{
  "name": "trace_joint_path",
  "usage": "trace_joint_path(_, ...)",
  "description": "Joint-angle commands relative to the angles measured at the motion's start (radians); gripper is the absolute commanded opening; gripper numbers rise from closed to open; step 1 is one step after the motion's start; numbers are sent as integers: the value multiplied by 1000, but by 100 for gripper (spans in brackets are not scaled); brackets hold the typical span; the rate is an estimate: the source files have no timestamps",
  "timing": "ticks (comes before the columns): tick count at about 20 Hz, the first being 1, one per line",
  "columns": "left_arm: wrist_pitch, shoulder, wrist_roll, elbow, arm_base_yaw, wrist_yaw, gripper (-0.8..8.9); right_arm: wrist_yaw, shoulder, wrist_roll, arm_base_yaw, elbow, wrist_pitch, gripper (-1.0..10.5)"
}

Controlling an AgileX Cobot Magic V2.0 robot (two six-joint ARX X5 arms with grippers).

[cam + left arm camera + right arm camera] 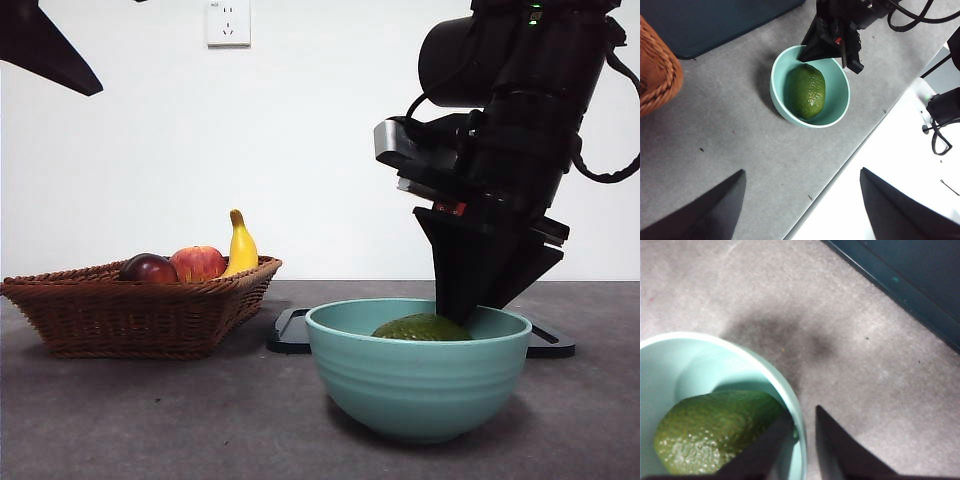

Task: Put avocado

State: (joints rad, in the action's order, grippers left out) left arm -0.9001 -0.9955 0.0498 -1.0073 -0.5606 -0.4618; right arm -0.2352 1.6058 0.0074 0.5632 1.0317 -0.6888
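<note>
Right hand (pixel 470 300) poised at the bowl's rim, its two jaws standing a narrow gap apart with one jaw inside the rim and the other outside; nothing is held between them. Avocado (pixel 807 91), dark green and bumpy, lies on its side in the teal bowl (pixel 418 385), apart from the jaws, its top just showing above the rim in the front view. Bowl stands on the grey tabletop (pixel 150 420), in front of a dark flat tray (pixel 290 335). Woven basket (pixel 130 315), well to the side of the bowl, holds a dark red-purple fruit (pixel 148 268), a red apple (pixel 198 263) and a banana (pixel 241 248). Left hand (pixel 802 210) hangs high above the tabletop, jaws spread wide and empty.
</note>
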Motion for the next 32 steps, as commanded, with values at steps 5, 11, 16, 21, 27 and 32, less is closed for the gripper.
trace_joint_path(5, 6, -5, -8, -9, -7, -3, 368, 0, 13, 4, 38, 17, 8, 11)
trace_joint_path(11, 6, -5, -8, -9, -7, -3, 369, 1, -23, 15, 17, 84, -1, 11)
trace_joint_path(16, 6, -5, -8, -9, -7, -3, 369, 8, -11, 17, -61, 196, 10, 11)
trace_joint_path(21, 5, -5, -8, -9, -8, -3, 369, 3, 77, 16, -179, 353, 7, 10)
trace_joint_path(27, 5, -5, -8, -9, -7, -3, 369, -1, 226, 14, -246, 465, 15, 10)
trace_joint_path(32, 2, -5, -8, -9, -7, -3, 369, -2, 331, 14, -256, 474, 60, 10)
